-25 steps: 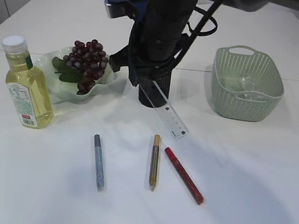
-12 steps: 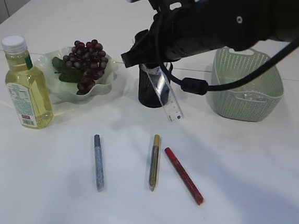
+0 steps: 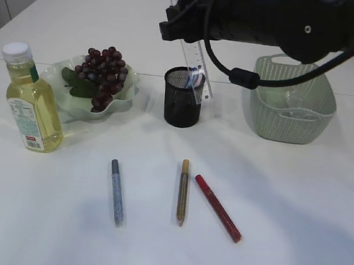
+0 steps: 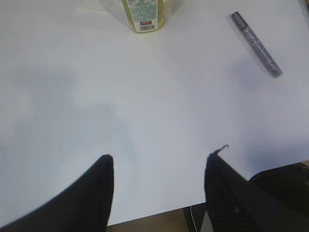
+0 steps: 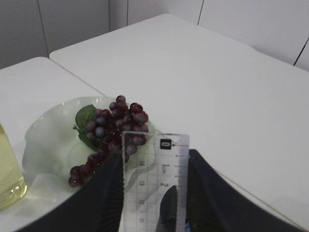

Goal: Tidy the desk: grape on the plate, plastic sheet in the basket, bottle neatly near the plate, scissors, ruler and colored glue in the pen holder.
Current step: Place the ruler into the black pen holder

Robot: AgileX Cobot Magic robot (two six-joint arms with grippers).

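Observation:
My right gripper [image 5: 154,159] is shut on the clear ruler [image 5: 155,179] across its width. In the exterior view the ruler [image 3: 198,72] hangs tilted under the black arm, with its lower end at the mouth of the black mesh pen holder [image 3: 182,105]. Something bluish shows inside the holder; what it is I cannot tell. Grapes [image 3: 103,70] lie on the pale green plate [image 3: 125,100]. The bottle [image 3: 31,101] stands left of it. Silver [image 3: 117,192], gold [image 3: 183,191] and red [image 3: 217,207] glue pens lie on the table. My left gripper [image 4: 158,162] is open and empty.
The green basket [image 3: 289,120] stands at the right with a clear crumpled sheet [image 3: 293,98] inside. The left wrist view shows the bottle's base [image 4: 143,14], the silver pen [image 4: 256,43] and the table's near edge [image 4: 159,215] under the fingers.
The right arm has swung up and back with the ruler. The ruler's lower end rose from the table in front of the pen holder to the holder's mouth.

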